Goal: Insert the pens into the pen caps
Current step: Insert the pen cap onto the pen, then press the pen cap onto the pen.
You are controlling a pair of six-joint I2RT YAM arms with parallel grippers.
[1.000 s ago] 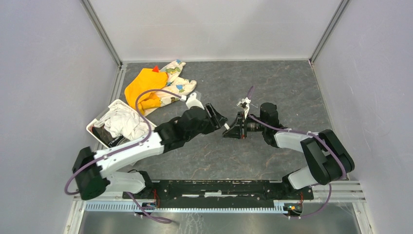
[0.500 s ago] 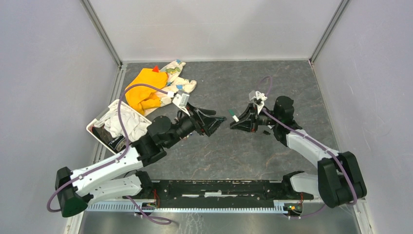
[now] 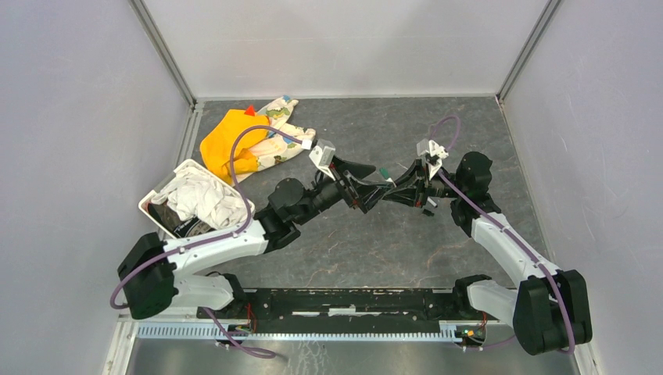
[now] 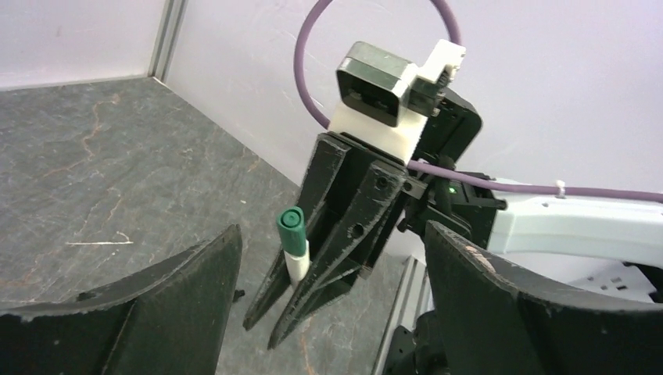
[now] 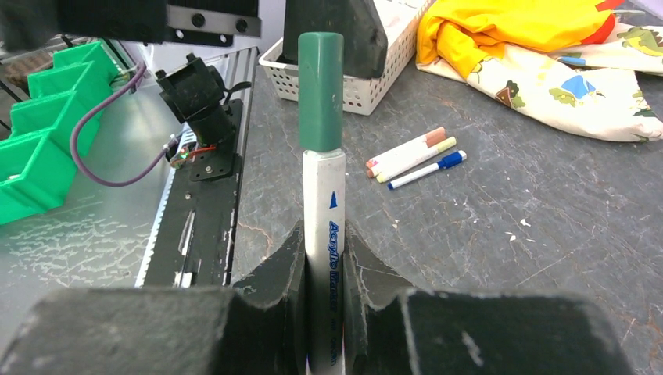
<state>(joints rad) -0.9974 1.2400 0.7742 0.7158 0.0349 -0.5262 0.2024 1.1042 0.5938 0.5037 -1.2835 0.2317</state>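
Green-capped pen, clamped lengthwise in the right claw, points its cap at the spread-open left claw.

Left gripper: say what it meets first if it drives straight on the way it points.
Likely the green-capped pen held in the right gripper, straight ahead of the left gripper; depth is unclear.

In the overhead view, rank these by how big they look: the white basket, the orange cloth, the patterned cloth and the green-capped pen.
1. white basket
2. orange cloth
3. patterned cloth, close behind the orange one, which seems to overlap it, so that pair is unsure
4. green-capped pen, by far the smallest
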